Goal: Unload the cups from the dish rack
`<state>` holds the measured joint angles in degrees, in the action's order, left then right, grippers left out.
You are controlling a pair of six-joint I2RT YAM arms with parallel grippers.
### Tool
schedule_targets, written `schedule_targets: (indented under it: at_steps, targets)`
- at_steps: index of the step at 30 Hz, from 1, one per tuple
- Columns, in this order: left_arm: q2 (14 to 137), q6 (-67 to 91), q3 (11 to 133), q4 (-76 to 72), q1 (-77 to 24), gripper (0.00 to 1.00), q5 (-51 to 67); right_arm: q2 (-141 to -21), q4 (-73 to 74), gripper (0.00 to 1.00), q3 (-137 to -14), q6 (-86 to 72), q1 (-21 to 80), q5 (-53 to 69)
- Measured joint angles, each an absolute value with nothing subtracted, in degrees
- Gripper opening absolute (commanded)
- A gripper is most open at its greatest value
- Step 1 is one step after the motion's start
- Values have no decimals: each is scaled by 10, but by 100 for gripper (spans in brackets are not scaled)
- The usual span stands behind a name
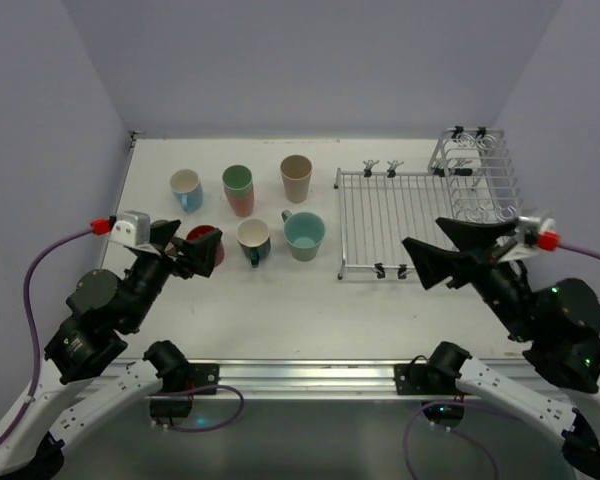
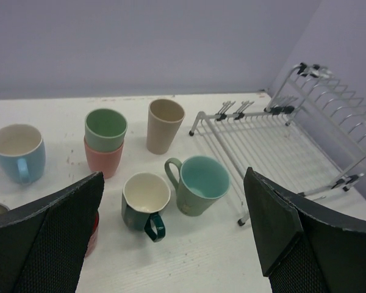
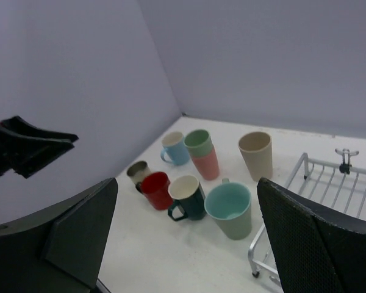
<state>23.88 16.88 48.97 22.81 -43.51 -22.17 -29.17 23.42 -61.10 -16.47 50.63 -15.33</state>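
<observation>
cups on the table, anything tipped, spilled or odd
Nothing is tipped or spilled. One quirk: the green tumbler sits nested inside the pink tumbler, while the others stand directly on the table.

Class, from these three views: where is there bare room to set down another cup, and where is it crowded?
Bare: the near table in front of the dark teal mug, and the rack's flat grid. Crowded: the cluster around the red mug.
</observation>
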Motion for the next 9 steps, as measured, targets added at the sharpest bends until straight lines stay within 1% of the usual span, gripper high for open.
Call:
schedule_targets:
  at_steps: [4, 9]
  targets:
    - [237, 169, 524, 221, -435, 100, -208, -183, 218, 99, -602, -170, 506, -176]
    - [215, 169, 531, 215, -435, 100, -204, -137, 215, 99, -561, -177, 500, -221]
